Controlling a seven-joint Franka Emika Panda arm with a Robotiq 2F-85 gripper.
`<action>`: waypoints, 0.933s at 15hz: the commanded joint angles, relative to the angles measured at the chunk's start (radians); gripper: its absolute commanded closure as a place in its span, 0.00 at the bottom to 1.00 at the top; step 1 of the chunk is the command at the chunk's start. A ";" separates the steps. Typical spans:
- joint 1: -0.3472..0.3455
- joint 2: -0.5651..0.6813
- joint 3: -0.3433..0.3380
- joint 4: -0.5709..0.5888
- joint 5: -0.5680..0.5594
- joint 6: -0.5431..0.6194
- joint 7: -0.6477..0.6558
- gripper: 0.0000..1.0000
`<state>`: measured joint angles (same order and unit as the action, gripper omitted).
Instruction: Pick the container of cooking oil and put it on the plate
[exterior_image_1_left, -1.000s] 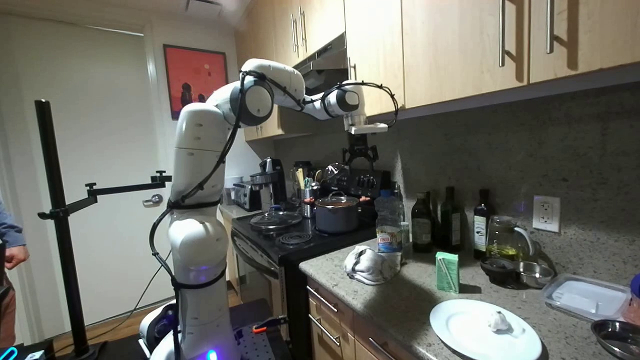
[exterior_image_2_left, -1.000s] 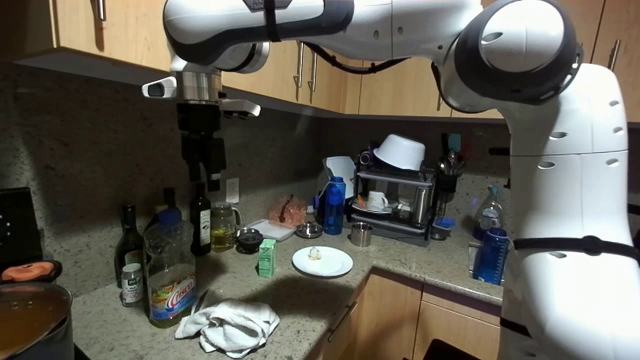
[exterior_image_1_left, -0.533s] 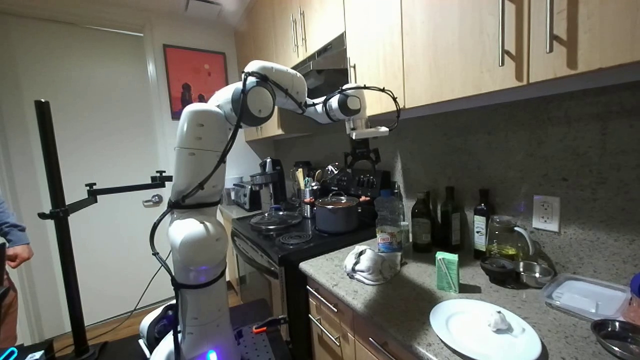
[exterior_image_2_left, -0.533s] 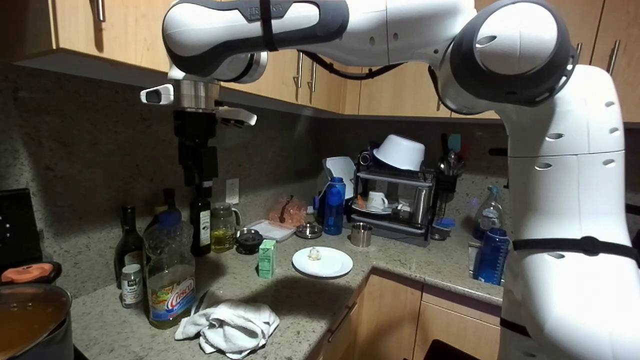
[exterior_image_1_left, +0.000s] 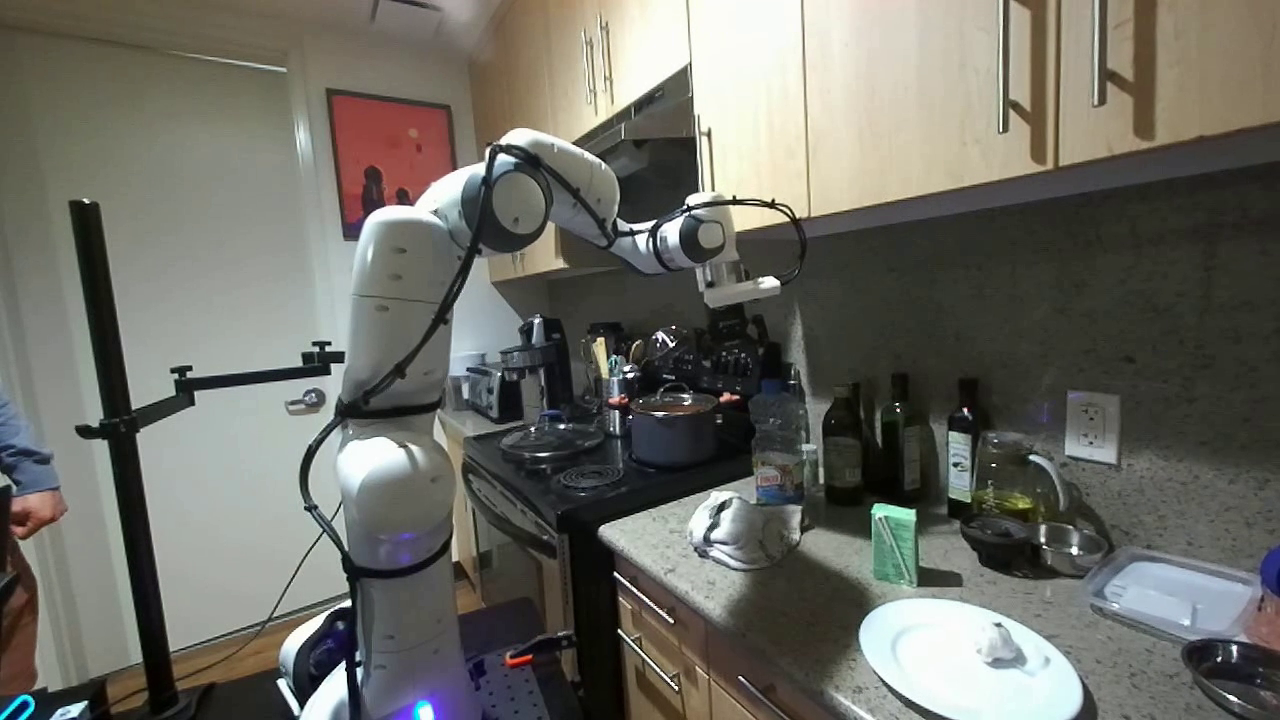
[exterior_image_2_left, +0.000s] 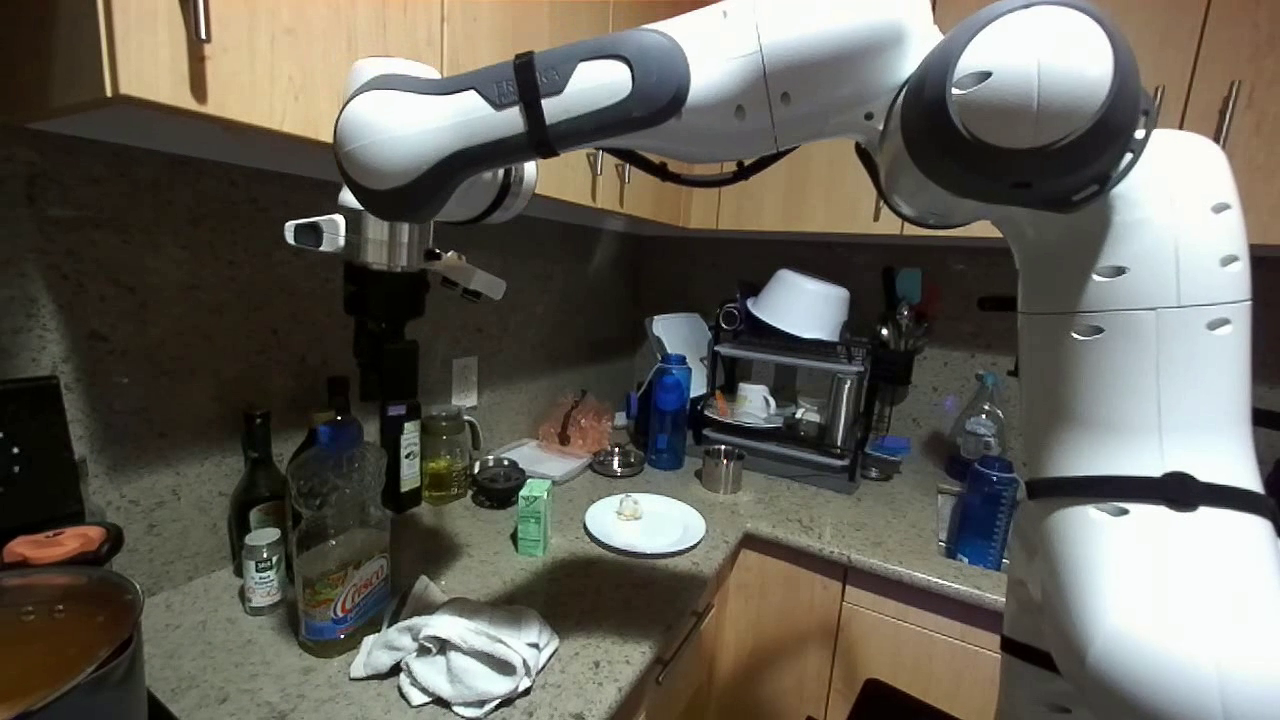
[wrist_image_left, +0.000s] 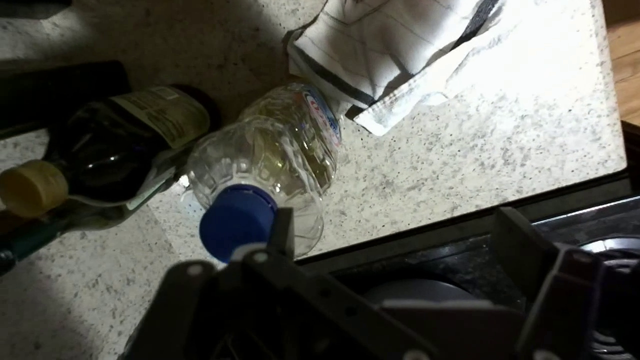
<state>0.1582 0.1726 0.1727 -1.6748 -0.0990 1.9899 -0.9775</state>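
Observation:
The cooking oil is a clear Crisco bottle with a blue cap, upright on the counter in both exterior views (exterior_image_1_left: 778, 470) (exterior_image_2_left: 340, 570). In the wrist view the bottle (wrist_image_left: 260, 145) shows from above, with its cap close to the left finger. My gripper (wrist_image_left: 400, 235) is open and empty; the bottle lies outside the jaws, and the stove edge shows between them. In an exterior view the gripper (exterior_image_2_left: 388, 385) hangs above and behind the bottle's cap. The white plate (exterior_image_1_left: 920, 650) lies further along the counter with a garlic bulb (exterior_image_1_left: 998, 643) on it; the plate shows only in the exterior views.
A striped towel (exterior_image_2_left: 465, 650) lies against the bottle's base. A small spice jar (exterior_image_2_left: 264, 572) and dark bottles (exterior_image_1_left: 843, 450) stand close by. A lidded pot (exterior_image_1_left: 672, 430) is on the stove. A green carton (exterior_image_1_left: 895, 545) stands between bottle and plate. Cabinets (exterior_image_1_left: 930, 90) hang above.
My arm has lowered the gripper toward the height of the bottle's cap, and the wrist has tilted a little. The bottle, plate and other counter items have not moved.

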 joint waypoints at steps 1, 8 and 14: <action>-0.007 -0.079 0.000 -0.120 -0.011 0.135 0.041 0.00; -0.001 -0.126 0.002 -0.210 -0.042 0.271 0.061 0.00; 0.003 -0.086 -0.002 -0.187 -0.106 0.311 0.067 0.00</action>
<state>0.1577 0.0796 0.1730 -1.8636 -0.1497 2.2771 -0.9370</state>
